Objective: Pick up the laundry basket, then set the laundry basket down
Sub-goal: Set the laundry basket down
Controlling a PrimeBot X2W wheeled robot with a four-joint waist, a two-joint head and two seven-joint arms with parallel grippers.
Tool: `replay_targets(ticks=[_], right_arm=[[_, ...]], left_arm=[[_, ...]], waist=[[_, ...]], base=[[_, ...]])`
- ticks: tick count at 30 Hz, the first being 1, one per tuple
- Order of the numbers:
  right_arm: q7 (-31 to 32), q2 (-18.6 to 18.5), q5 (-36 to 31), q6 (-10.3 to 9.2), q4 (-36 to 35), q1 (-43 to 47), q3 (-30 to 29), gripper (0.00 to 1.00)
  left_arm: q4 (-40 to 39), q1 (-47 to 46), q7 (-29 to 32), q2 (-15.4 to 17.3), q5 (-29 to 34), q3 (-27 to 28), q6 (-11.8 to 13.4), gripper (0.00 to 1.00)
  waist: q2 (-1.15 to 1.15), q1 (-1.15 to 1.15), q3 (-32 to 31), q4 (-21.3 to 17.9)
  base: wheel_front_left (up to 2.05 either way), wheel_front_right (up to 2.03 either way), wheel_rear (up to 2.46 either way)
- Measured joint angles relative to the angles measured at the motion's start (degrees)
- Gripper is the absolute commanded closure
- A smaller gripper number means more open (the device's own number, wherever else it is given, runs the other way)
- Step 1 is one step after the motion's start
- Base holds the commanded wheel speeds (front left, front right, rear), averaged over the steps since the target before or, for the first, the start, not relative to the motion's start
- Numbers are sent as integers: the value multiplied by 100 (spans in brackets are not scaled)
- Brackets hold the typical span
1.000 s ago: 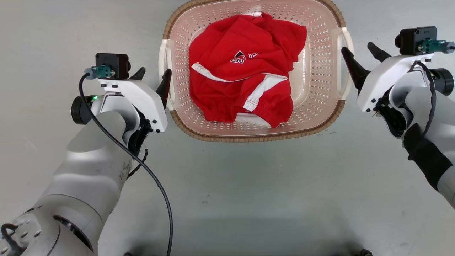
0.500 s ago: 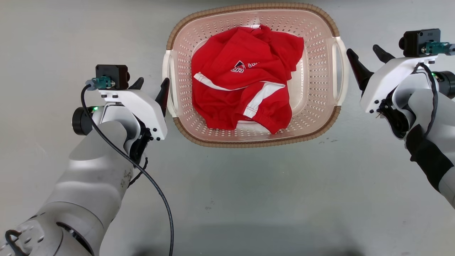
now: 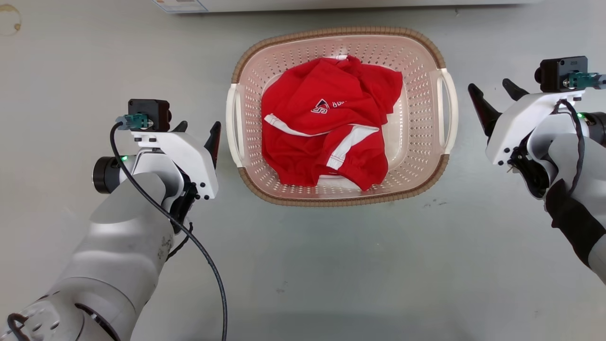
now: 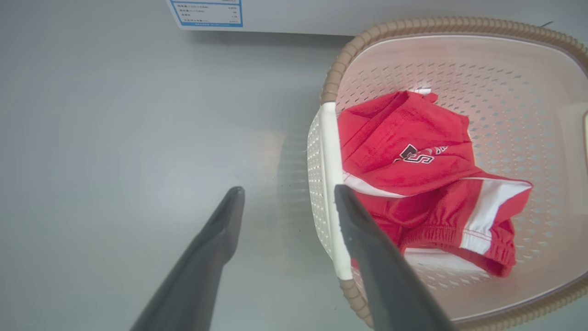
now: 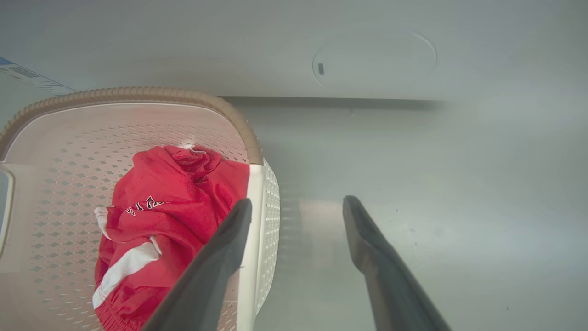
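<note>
The laundry basket (image 3: 341, 201), pale pink with a brown rim and white side handles, sits on the grey floor with a red and white garment (image 3: 326, 123) inside. My left gripper (image 3: 198, 129) is open just outside the left handle (image 3: 233, 123), apart from it. In the left wrist view the left gripper (image 4: 289, 188) has floor between its fingers and the basket handle (image 4: 327, 184) beside its inner finger. My right gripper (image 3: 489, 85) is open, a short gap outside the right handle (image 3: 450, 109). The right gripper (image 5: 297, 200) holds nothing and is next to the basket handle (image 5: 255, 207).
A white appliance base (image 3: 331, 4) with a blue-edged label (image 3: 180, 5) runs along the floor just behind the basket. Bare grey floor (image 3: 331, 265) lies in front of the basket and to both sides.
The head camera has pulled back, so the basket looks smaller and lower in the picture. Both open grippers now stand farther from the handles than a second ago.
</note>
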Motion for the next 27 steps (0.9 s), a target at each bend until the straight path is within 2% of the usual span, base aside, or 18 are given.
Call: replay_targets(ticks=[10, 27], right_arm=[[49, -154, -20, 0, -31, 216, -2, 0], [42, -266, -10, 0, -33, 758, -2, 0]], left_arm=[[-1, 111, 70, -20, -109, 20, -5, 0], [2, 747, -260, 42, -289, 123, -22, 0]], waist=[[0, 0, -392, 137], [0, 0, -1323, 299]], base=[[0, 0, 0], [0, 0, 0]])
